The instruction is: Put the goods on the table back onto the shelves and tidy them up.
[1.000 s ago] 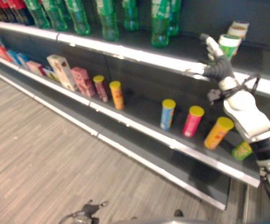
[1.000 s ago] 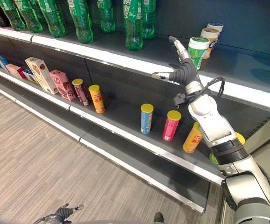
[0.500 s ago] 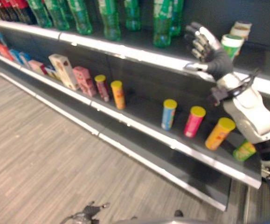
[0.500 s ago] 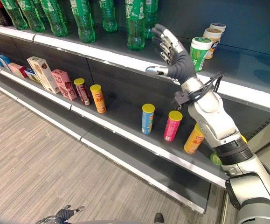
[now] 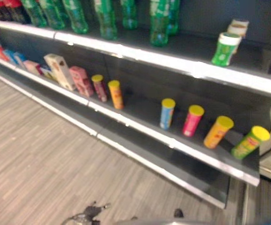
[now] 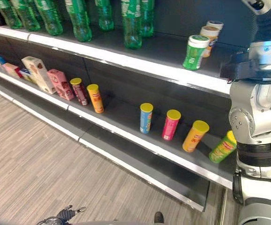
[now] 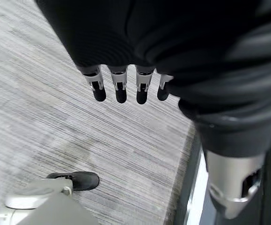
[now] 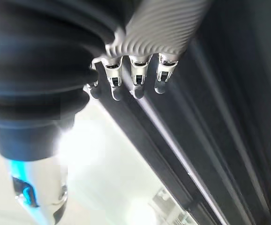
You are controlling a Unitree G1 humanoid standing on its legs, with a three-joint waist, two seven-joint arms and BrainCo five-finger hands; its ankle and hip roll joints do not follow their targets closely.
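Standing rather than leaning, the green can (image 6: 222, 146) at the right end of the lower shelf (image 6: 126, 136) is what I would take for the next thing to tidy; its yellow lid is on top, its long axis upright, and it stands just beside the orange can (image 6: 195, 136), which also stands upright; the pink can (image 6: 171, 124) and the blue can (image 6: 146, 117) farther left stand straight, well apart from each other. On the upper shelf (image 6: 140, 63) a green tub (image 6: 193, 51) stands upright near the edge, with two paler tubs (image 6: 210, 32) behind it and green bottles (image 6: 131, 23) off to the left. Neither hand holds any goods; the right hand (image 8: 134, 70) shows in its own wrist camera with fingers straight and relaxed, nothing between them, held up beside the shelving; the right arm rises at the right edge of the head views, directly beside the green can, so it seems the nearer one and would have to come down and to its left to reach it; the left hand (image 7: 126, 84) hangs low over the floor (image 7: 55, 117), fingers likewise straight and empty, well away from the shelves.
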